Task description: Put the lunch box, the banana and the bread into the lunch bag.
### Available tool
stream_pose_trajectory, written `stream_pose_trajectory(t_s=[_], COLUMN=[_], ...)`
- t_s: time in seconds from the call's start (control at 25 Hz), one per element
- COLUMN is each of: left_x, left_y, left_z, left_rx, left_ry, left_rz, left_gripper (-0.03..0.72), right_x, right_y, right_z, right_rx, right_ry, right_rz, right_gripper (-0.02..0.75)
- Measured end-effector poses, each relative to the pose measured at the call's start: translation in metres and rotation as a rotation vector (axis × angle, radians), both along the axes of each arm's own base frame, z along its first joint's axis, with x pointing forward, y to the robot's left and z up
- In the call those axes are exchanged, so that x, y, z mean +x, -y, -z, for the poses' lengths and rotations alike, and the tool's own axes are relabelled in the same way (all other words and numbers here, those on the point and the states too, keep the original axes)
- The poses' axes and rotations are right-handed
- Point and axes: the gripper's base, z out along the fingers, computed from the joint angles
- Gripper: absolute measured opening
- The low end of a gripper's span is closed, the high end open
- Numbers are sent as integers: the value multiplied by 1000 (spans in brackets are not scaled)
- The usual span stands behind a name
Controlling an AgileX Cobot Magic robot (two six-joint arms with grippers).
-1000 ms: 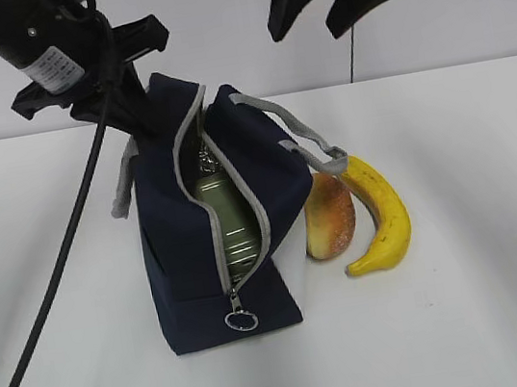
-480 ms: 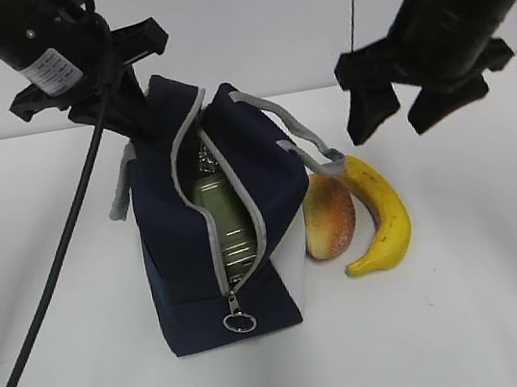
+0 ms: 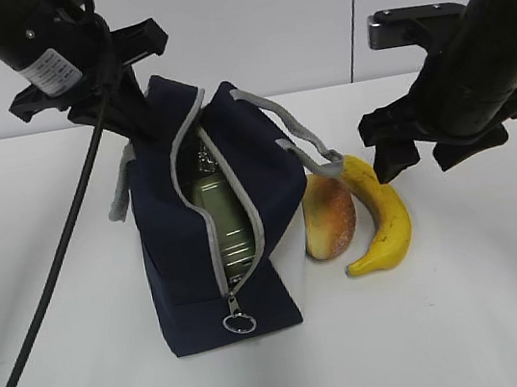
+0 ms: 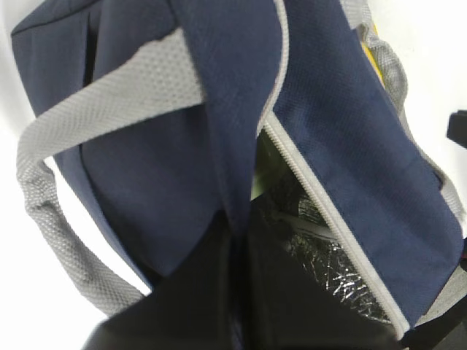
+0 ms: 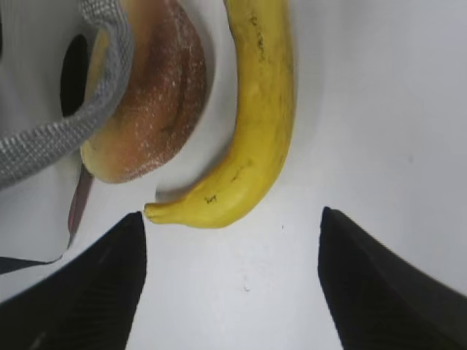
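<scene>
The navy lunch bag (image 3: pixel 189 252) stands on the white table with its zipper open. The sage-green lunch box (image 3: pixel 224 220) sits inside it. My left gripper (image 3: pixel 136 119) is shut on the bag's rim fabric (image 4: pixel 233 182) at the far end and holds the mouth open. The bread (image 3: pixel 328 217) lies against the bag's right side, and the banana (image 3: pixel 381 209) lies next to it. My right gripper (image 3: pixel 429 160) is open and empty, hovering just right of the banana's upper end. In the right wrist view the banana (image 5: pixel 255 124) and bread (image 5: pixel 149 109) lie ahead of the open fingers (image 5: pixel 109 284).
A grey strap handle (image 3: pixel 294 135) droops over the bread and shows in the right wrist view (image 5: pixel 73 138). The zipper's ring pull (image 3: pixel 241 321) hangs at the bag's near end. The left arm's cable (image 3: pixel 63 252) runs down across the table's left side.
My right gripper has come down from the top of the view to just right of the banana, still open. The left gripper and the bag have not moved.
</scene>
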Motion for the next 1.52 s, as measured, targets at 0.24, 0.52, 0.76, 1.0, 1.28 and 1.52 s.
stream_pose_trajectory(t_s=[0.24, 0.52, 0.76, 1.0, 1.28, 1.52], left_x=[0, 0, 0, 0, 0, 0], left_y=[0, 0, 0, 0, 0, 0], left_z=[0, 0, 0, 0, 0, 0], left_rx=[0, 1, 2, 3, 4, 4], left_ry=[0, 0, 1, 1, 1, 2], left_rz=[0, 0, 0, 0, 0, 0], left_gripper=[0, 0, 0, 0, 0, 0], right_x=[10, 23, 47, 67, 78, 81], right_y=[-3, -7, -9, 2, 4, 1], right_z=[17, 55, 67, 82, 84, 95], right_rx=[-6, -14, -10, -24, -24, -10], right_ry=[-6, -106, -116, -173, -190, -234], right_rz=[3, 47, 73, 112, 123, 119], right_gripper=[561, 561, 561, 561, 486, 429])
